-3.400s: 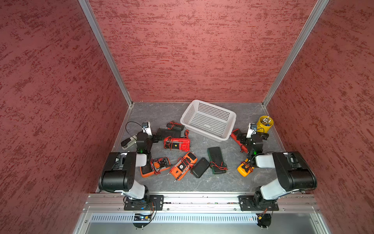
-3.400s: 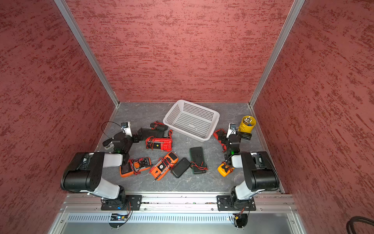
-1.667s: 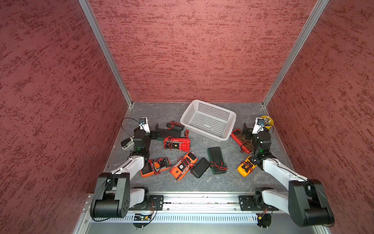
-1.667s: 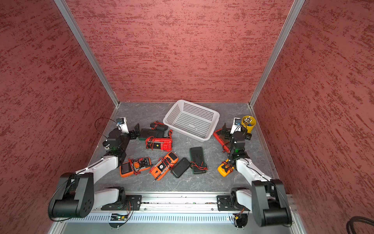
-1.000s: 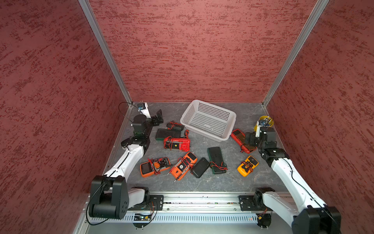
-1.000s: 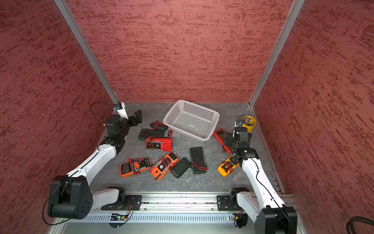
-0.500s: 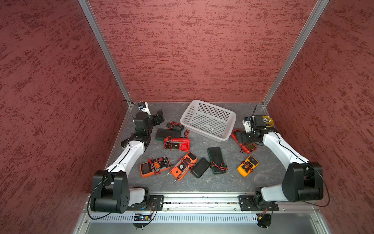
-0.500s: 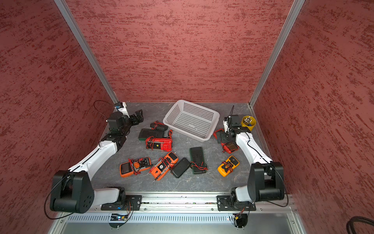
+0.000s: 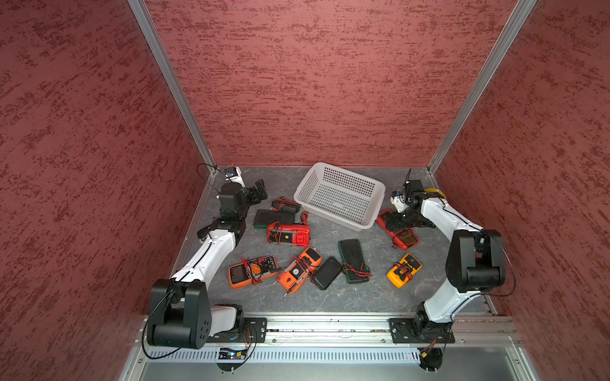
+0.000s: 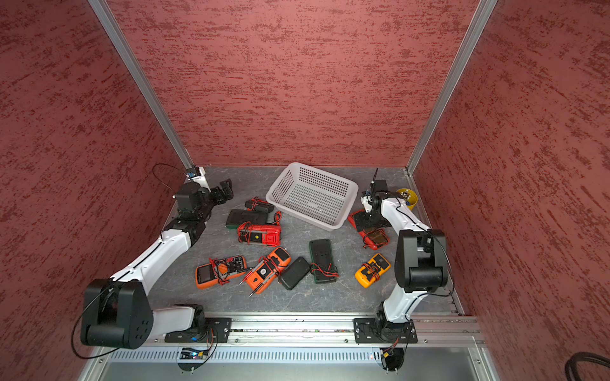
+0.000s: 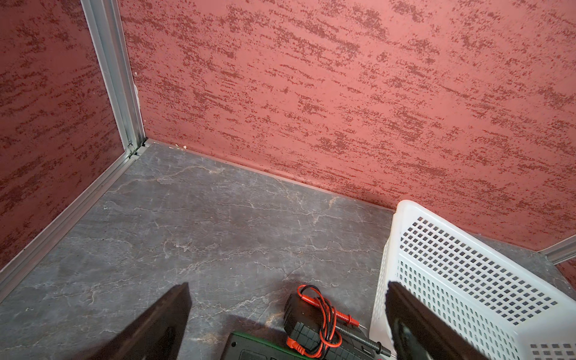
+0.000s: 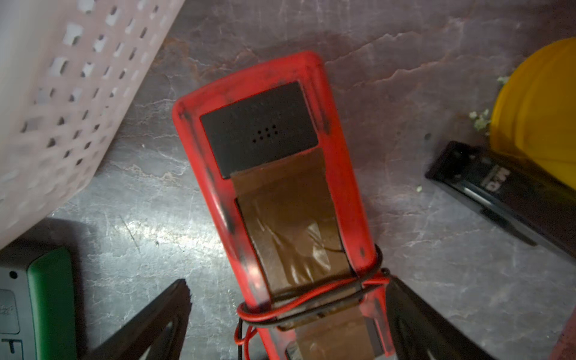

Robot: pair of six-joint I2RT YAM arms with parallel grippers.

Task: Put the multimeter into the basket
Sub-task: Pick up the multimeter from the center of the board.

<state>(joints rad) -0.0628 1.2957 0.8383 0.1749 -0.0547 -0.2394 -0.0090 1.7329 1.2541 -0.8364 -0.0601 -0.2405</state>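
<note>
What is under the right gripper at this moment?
A red multimeter lies between the open jaws of the right gripper, brown tape on it and red and black leads wound around it. Its downward face is hidden, and the gripper covers part of it.

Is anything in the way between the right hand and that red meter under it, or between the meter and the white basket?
Nothing visible. The open right hand hangs directly over the red multimeter, straddling it. The basket sits just beside it; only its own wall needs clearing.
</note>
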